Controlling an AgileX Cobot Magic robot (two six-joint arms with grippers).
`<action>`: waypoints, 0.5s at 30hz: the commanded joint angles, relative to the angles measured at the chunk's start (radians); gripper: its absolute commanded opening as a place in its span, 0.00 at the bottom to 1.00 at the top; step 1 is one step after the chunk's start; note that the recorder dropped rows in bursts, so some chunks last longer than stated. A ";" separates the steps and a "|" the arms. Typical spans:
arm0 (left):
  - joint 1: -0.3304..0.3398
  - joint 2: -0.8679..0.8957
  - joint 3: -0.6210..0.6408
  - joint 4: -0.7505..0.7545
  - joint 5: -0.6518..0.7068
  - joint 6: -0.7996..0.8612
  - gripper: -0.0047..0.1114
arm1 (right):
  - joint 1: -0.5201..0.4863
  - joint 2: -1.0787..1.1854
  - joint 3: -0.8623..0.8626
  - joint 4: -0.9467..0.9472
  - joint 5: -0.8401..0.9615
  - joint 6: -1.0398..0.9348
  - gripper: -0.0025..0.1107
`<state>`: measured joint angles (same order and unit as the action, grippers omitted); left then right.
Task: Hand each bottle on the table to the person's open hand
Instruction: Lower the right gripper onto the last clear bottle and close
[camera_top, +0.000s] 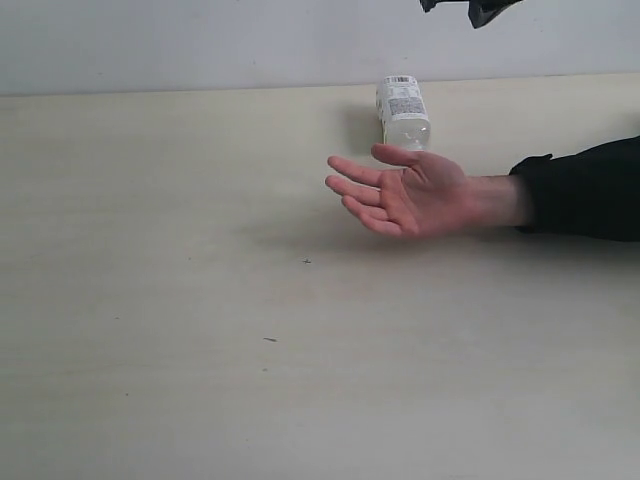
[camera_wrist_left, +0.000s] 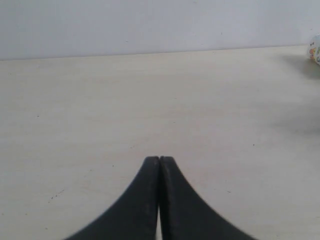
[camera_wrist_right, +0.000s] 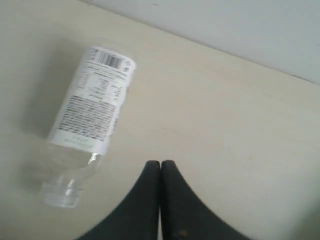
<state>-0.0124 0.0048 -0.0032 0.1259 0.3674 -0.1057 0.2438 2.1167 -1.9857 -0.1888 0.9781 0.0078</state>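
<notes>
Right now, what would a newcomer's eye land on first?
An open hand, palm showing, reaches in from the right of the exterior view. Just behind it, a white-labelled bottle lies on its side on the table. The right pincer, shut and empty, hangs near that bottle.

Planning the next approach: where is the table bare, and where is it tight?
Bare: the table left of the open hand, and the whole stretch nearer the camera. Tight: the lying bottle sits close behind the hand.

L claw (camera_wrist_left: 159, 160) & R claw (camera_wrist_right: 160, 164) both fully closed.
</notes>
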 joint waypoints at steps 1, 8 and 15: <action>0.002 -0.005 0.003 0.000 -0.006 -0.002 0.06 | -0.010 0.065 -0.044 -0.074 -0.024 0.090 0.02; 0.002 -0.005 0.003 0.000 -0.006 -0.002 0.06 | -0.019 0.173 -0.164 0.057 -0.051 0.071 0.08; 0.002 -0.005 0.003 0.000 -0.006 -0.002 0.06 | -0.017 0.266 -0.208 0.138 -0.090 -0.036 0.46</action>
<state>-0.0124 0.0048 -0.0032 0.1259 0.3674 -0.1057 0.2304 2.3573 -2.1818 -0.0845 0.9137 0.0286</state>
